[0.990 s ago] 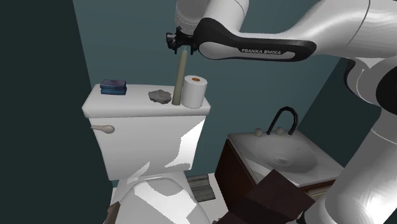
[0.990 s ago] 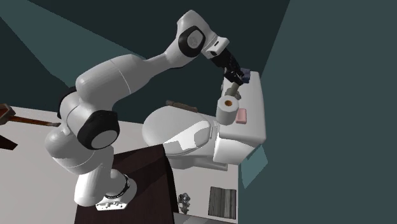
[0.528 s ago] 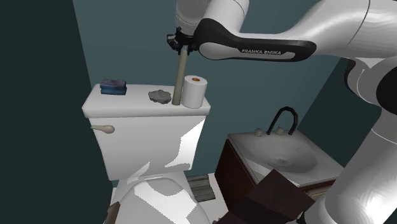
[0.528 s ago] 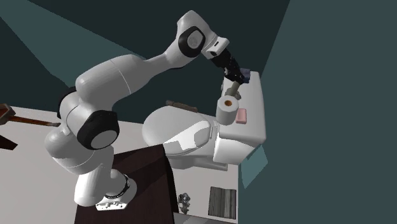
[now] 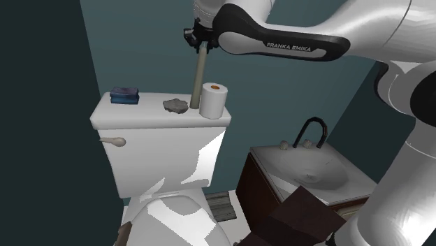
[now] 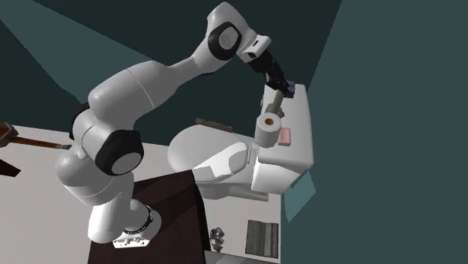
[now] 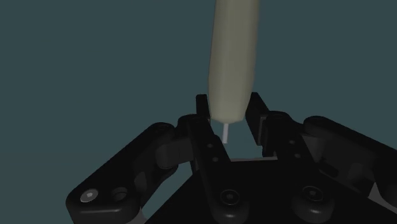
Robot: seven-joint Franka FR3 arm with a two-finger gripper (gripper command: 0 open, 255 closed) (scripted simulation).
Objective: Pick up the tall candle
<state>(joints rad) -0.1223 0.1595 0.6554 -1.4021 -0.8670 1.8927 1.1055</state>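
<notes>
The tall candle (image 5: pixel 197 80) is a slim beige stick standing upright at the back of the white toilet tank lid (image 5: pixel 140 116), between a grey lump and a paper roll. My black gripper (image 5: pixel 198 39) is shut on the candle's top end from above. In the wrist view the candle (image 7: pixel 234 57) runs away from the gripper (image 7: pixel 228 107), its wick end clasped between the fingers (image 7: pixel 202 109). In the second exterior view the gripper (image 6: pixel 275 81) holds the candle (image 6: pixel 276 100) over the tank. Whether the candle's base touches the lid is hard to tell.
On the lid lie a blue block (image 5: pixel 126 94), a grey lump (image 5: pixel 175 105) and a toilet paper roll (image 5: pixel 213 100), the last two close beside the candle. A pink bar (image 6: pixel 284 136) lies on the lid too. A sink with a black faucet (image 5: pixel 311 131) stands lower right.
The fingers have closed on the candle's top. The hand has since risen slightly, and the candle has come up a little with it.
</notes>
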